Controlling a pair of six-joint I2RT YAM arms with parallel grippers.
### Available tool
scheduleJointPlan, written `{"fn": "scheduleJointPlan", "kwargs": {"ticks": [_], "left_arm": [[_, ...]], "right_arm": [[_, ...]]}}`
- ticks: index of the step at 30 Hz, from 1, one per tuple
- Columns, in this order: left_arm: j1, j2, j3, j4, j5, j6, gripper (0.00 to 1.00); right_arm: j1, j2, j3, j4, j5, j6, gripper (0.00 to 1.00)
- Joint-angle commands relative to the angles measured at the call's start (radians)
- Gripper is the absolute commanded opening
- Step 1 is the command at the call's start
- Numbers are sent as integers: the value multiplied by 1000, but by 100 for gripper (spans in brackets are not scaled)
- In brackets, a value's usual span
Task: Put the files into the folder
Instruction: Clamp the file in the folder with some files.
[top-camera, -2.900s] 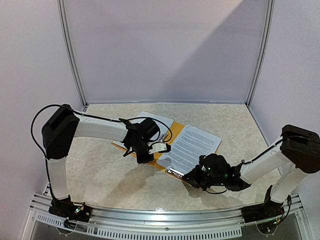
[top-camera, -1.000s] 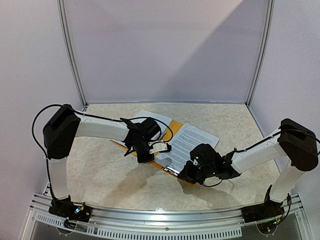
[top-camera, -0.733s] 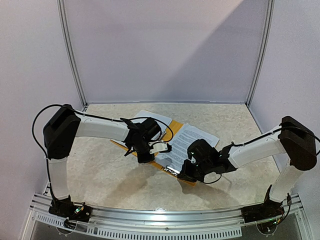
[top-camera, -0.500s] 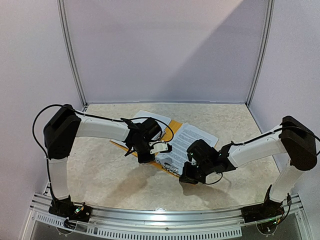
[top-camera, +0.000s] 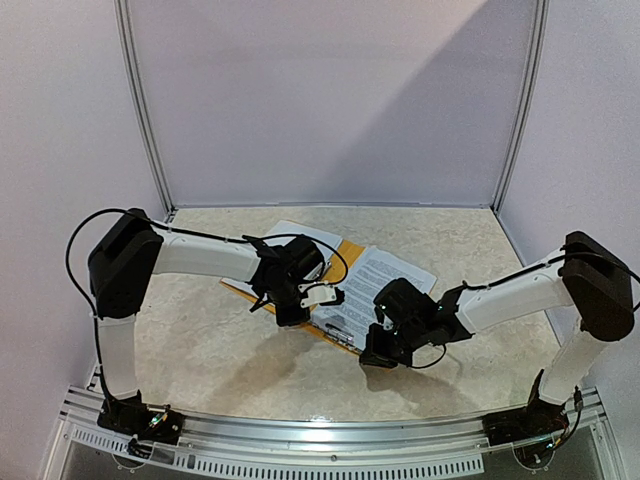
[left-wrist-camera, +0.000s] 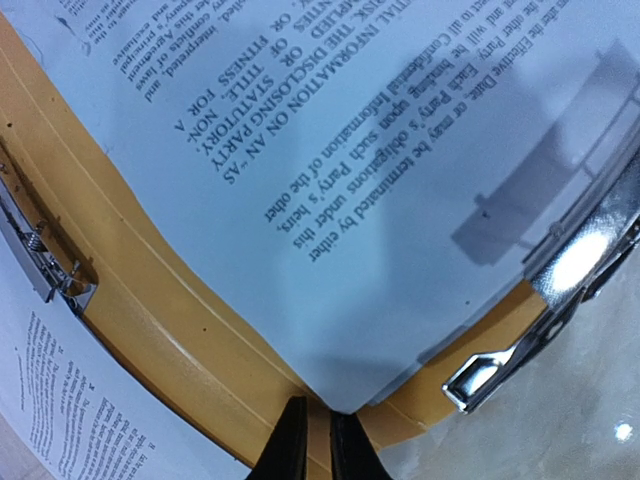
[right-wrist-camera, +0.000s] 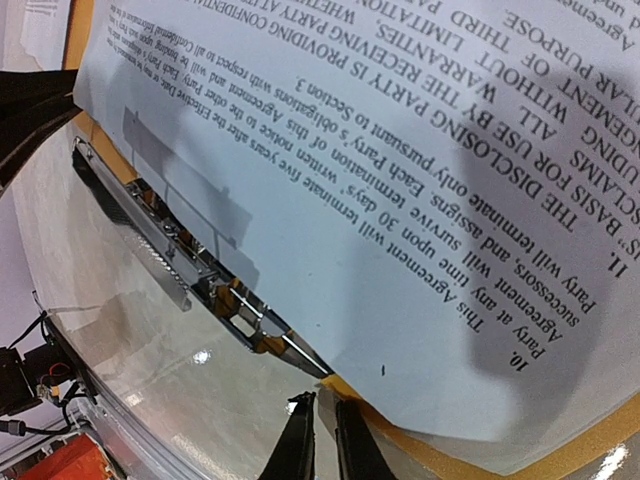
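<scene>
Files (top-camera: 380, 285) lie on the open folder (top-camera: 350, 248), left gripper (top-camera: 291, 318) and right gripper (top-camera: 373, 358) at its near edge, fingers nearly together; securing them under the clip (right-wrist-camera: 190, 270) seems next.

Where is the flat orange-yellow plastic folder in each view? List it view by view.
Top external: orange-yellow folder at centre, beneath the printed white sheet.
Left wrist: folder as a diagonal band, lower left.
Right wrist: folder along the bottom right edge.
Shared landmark: that sheet's black text.

I record white files (right-wrist-camera: 400, 150) with black print, an orange-yellow folder (left-wrist-camera: 180, 330) under them, a chrome clip (right-wrist-camera: 165, 248) just ahead of black right fingertips (right-wrist-camera: 295, 445).
</scene>
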Motion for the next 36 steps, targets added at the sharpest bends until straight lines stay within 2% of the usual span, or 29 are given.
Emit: {"fn": "scheduleJointPlan", "kwargs": {"ticks": [1, 12, 15, 16, 18, 23, 27, 36], "left_arm": [[-24, 65, -16, -58, 38, 8, 12], [-25, 74, -8, -66, 40, 8, 12], [-25, 74, -6, -67, 42, 8, 12], [-25, 75, -6, -68, 41, 8, 12], [-25, 75, -6, -69, 41, 8, 12], [-25, 74, -6, -69, 42, 7, 12], [-25, 79, -2, -77, 50, 5, 12], [-25, 78, 0, -79, 52, 4, 12]], "right_arm": [[-14, 12, -14, -123, 32, -28, 10], [-18, -139, 11, -112, 61, -70, 12], [-25, -174, 7, -72, 69, -66, 16], [-30, -175, 5, -49, 66, -63, 21], [-45, -164, 7, -6, 63, -58, 32], [-83, -70, 52, 71, 36, -56, 42], [-83, 0, 120, 56, 28, -97, 45], [-84, 104, 140, 66, 6, -88, 44]]}}
